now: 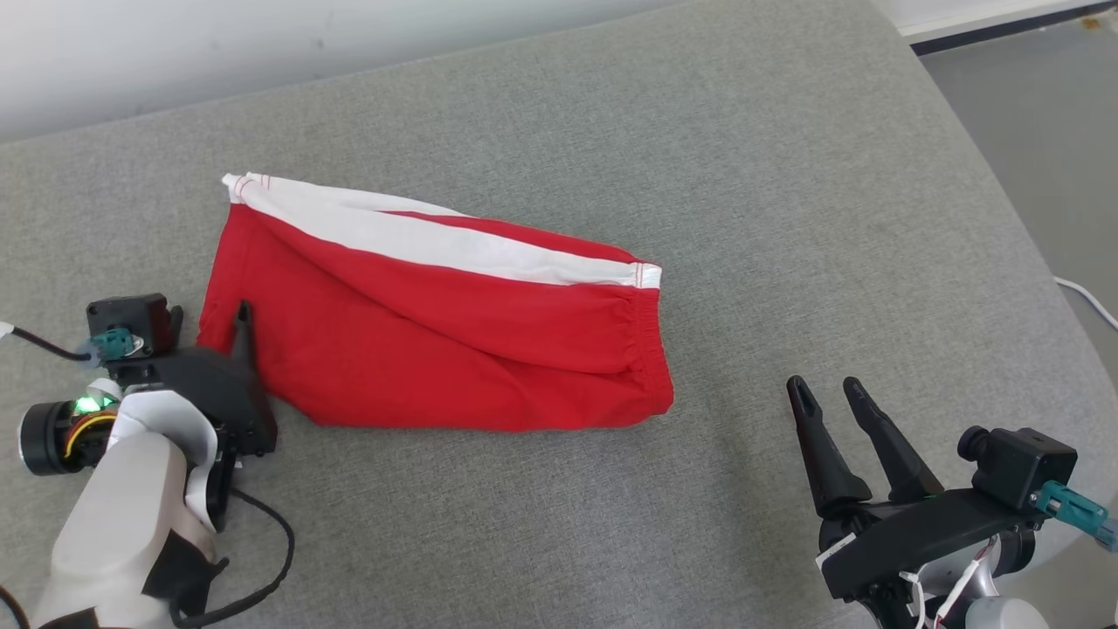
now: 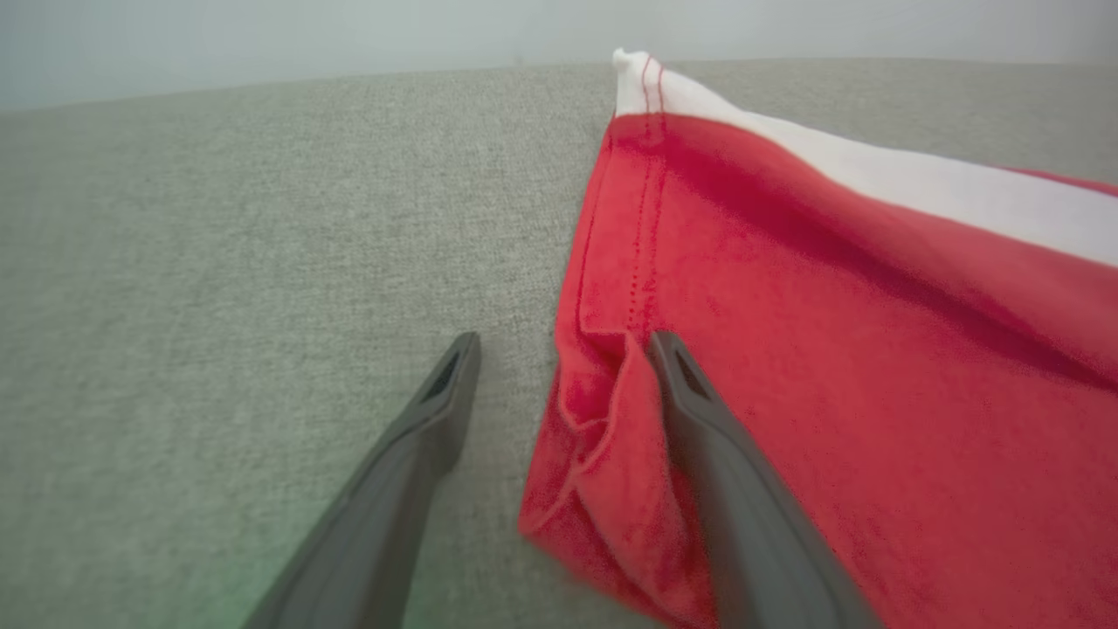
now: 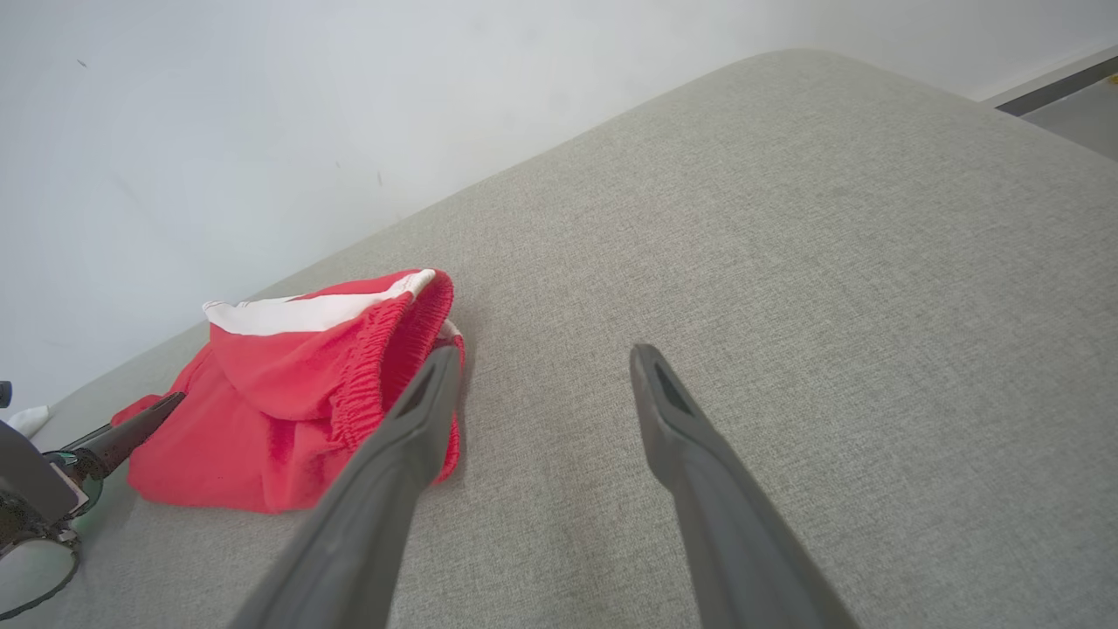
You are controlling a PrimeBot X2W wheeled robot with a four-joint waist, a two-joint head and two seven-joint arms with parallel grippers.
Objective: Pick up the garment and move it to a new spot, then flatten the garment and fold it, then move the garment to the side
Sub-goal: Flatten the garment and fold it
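Left hand (image 2: 563,342) is spread open, astride the hem corner of the red garment (image 1: 437,349), which runs left-to-right across the grey cushion (image 1: 786,175). My right hand (image 1: 823,384), also open, sits well off the waistband end.

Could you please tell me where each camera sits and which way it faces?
Head view: on the head, looking forward and down at the shorts on the cushion; left gripper lower left, right gripper lower right.
Left wrist view: on the left wrist, looking along its fingers, which straddle the shorts' hem.
Right wrist view: on the right wrist, looking along its open fingers across the cushion to the wall.
Shared: all three show the shorts.
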